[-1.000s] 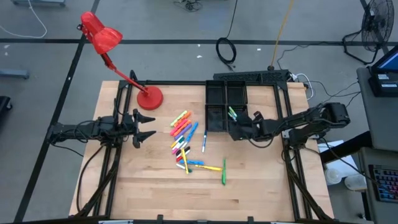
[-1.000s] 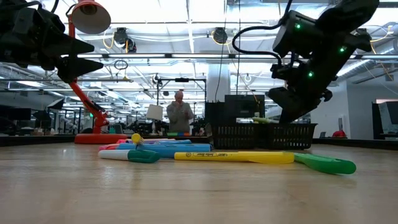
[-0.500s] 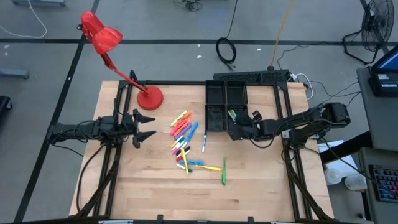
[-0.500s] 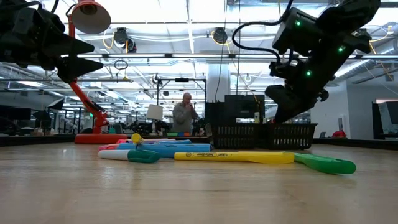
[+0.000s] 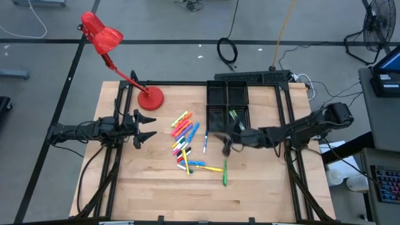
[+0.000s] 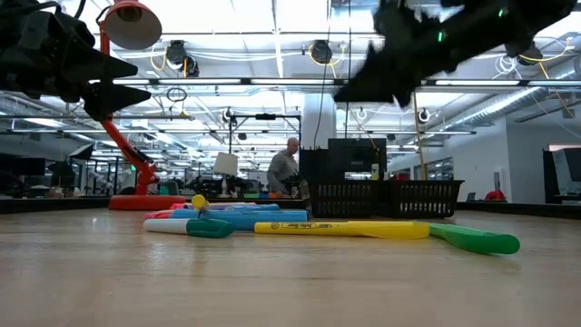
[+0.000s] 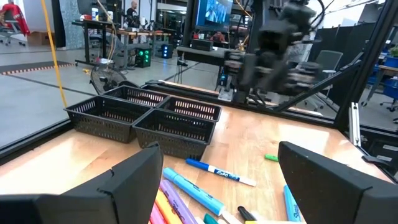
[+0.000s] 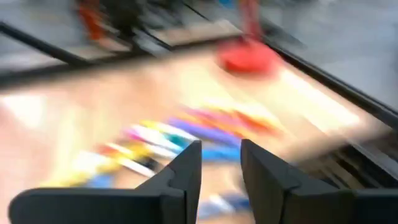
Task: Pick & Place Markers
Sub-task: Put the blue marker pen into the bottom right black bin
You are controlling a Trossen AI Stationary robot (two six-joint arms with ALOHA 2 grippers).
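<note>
I have the right gripper (image 5: 226, 146) over the table between the black tray (image 5: 226, 100) and the markers (image 5: 185, 139), its fingers (image 8: 180, 171) parted by a narrow gap and holding nothing. The markers lie loose on the wood; 1 green one (image 5: 234, 115) already sits in the tray. I judge this the reach for another (next comes lining up over 1 marker). The left gripper (image 5: 147, 127) waits spread wide, left of the pile.

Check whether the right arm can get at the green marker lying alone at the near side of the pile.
Probably yes. The right gripper is moving high over the table near the green marker, fingers slightly apart and empty, with bare table between them.
</note>
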